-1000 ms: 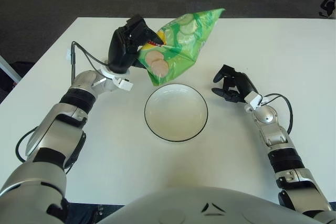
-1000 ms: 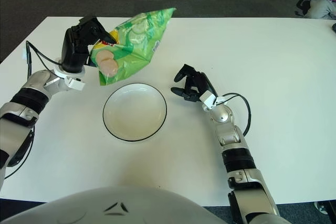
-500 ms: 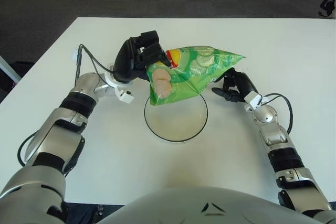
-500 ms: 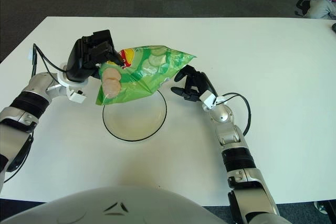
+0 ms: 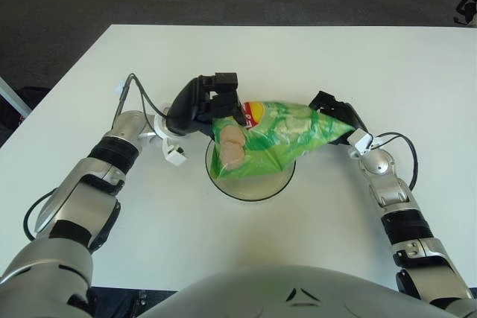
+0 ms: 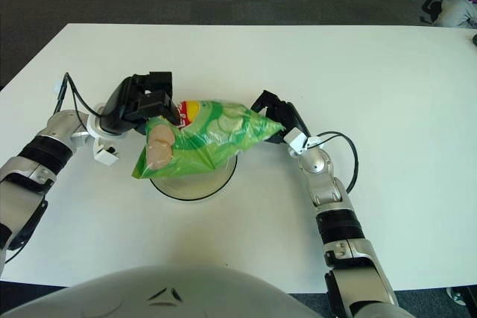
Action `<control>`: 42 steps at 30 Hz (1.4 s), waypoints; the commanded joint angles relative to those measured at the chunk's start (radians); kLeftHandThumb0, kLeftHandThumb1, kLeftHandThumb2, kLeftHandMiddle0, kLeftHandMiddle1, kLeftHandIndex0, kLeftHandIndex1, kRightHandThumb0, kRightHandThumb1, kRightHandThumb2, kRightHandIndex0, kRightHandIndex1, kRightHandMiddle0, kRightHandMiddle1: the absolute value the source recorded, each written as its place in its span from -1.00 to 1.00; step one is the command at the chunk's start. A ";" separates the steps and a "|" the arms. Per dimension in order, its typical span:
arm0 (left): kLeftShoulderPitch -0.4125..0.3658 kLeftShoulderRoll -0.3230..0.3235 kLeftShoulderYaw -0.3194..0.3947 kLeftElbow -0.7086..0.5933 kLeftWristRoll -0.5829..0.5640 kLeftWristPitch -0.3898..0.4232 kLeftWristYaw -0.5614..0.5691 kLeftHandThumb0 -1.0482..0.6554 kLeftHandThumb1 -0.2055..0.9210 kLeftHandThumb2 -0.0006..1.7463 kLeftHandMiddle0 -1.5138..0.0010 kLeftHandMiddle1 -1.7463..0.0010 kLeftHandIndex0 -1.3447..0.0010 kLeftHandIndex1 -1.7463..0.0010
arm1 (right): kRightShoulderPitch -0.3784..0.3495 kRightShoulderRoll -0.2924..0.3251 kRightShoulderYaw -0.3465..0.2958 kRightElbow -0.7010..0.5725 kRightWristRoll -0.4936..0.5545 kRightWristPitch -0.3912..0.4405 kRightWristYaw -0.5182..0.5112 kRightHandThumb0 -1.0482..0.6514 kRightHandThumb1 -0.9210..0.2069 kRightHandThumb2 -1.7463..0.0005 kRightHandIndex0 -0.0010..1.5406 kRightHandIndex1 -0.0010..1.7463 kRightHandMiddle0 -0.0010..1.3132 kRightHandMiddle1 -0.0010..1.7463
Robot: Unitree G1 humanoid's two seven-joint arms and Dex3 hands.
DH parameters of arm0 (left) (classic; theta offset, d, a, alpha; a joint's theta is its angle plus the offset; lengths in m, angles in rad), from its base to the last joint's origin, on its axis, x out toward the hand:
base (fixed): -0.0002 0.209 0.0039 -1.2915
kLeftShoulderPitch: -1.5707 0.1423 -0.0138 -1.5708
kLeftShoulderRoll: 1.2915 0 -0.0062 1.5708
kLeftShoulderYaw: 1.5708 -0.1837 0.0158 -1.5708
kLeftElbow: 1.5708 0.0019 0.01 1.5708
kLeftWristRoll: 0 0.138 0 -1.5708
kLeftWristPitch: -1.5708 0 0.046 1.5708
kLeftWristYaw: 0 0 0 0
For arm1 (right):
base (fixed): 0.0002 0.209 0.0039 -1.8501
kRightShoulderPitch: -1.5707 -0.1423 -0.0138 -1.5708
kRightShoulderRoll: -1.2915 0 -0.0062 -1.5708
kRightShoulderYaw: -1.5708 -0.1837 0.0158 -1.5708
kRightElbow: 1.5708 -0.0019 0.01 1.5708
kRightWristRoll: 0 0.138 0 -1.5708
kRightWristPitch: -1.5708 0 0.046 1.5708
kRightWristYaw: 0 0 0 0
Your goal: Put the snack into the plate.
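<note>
A green snack bag (image 5: 272, 136) with chips printed on it lies almost level over the white, dark-rimmed plate (image 5: 257, 193), covering most of it. My left hand (image 5: 203, 104) is shut on the bag's left end, at the plate's upper-left rim. The bag's right tip reaches my right hand (image 5: 337, 112), which shows just right of the plate and is partly hidden behind the bag. Whether the bag touches the plate cannot be told.
The white table (image 5: 313, 50) stretches well beyond the plate on all sides. A cable (image 5: 133, 83) loops up from my left wrist, and another cable (image 5: 406, 156) curls beside my right forearm. Dark carpet lies past the far table edge.
My left hand has carried the bag down and to the right, from above the table's back-left to over the plate. The bag has swung from upright to nearly flat. The right arm stayed put.
</note>
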 commanded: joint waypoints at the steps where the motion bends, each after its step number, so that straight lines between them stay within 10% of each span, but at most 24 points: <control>1: -0.047 0.113 -0.021 0.085 -0.061 -0.022 -0.204 0.14 0.85 -0.71 0.01 -1.00 0.09 -1.00 | 0.029 -0.017 0.007 0.026 -0.027 0.049 0.006 -0.20 -1.00 0.71 0.19 0.57 -0.25 0.64; 7: -0.041 0.210 -0.043 0.037 -0.220 0.032 -0.557 -0.06 0.94 -0.70 0.27 -1.00 0.27 -0.83 | 0.029 -0.020 0.008 0.028 -0.029 0.047 0.001 -0.20 -1.00 0.71 0.19 0.55 -0.25 0.64; 13: -0.009 0.272 -0.058 -0.073 -0.382 0.113 -0.813 0.19 0.96 -0.63 0.35 -0.75 0.46 -0.59 | 0.027 -0.024 0.007 0.036 -0.030 0.038 -0.006 -0.20 -1.00 0.71 0.20 0.51 -0.25 0.64; 18: 0.012 0.288 -0.045 -0.129 -0.447 0.158 -0.936 0.56 0.99 -0.66 0.42 -0.71 0.48 0.35 | 0.025 -0.025 0.007 0.041 -0.032 0.034 -0.010 -0.20 -1.00 0.72 0.22 0.47 -0.24 0.64; 21: 0.010 0.308 -0.044 -0.142 -0.505 0.175 -1.024 0.61 1.00 -0.65 0.45 -0.72 0.47 0.58 | 0.025 -0.027 0.007 0.044 -0.032 0.031 -0.010 -0.20 -1.00 0.72 0.22 0.46 -0.24 0.64; 25: 0.001 0.348 -0.051 -0.145 -0.618 0.182 -1.162 0.35 0.97 -0.82 0.53 0.15 0.42 0.85 | 0.024 -0.029 0.008 0.046 -0.033 0.029 -0.012 -0.20 -1.00 0.72 0.23 0.45 -0.24 0.64; 39: 0.007 0.377 -0.053 -0.156 -0.941 0.205 -1.561 0.12 0.87 -0.98 0.61 0.55 0.65 1.00 | 0.023 -0.033 0.012 0.050 -0.030 0.026 -0.020 -0.20 -1.00 0.72 0.24 0.42 -0.24 0.64; 42: -0.010 0.371 -0.070 -0.139 -1.006 0.195 -1.644 -0.24 0.81 -0.98 0.61 0.60 0.72 1.00 | 0.023 -0.033 0.012 0.049 -0.030 0.027 -0.020 -0.20 -1.00 0.72 0.24 0.41 -0.24 0.64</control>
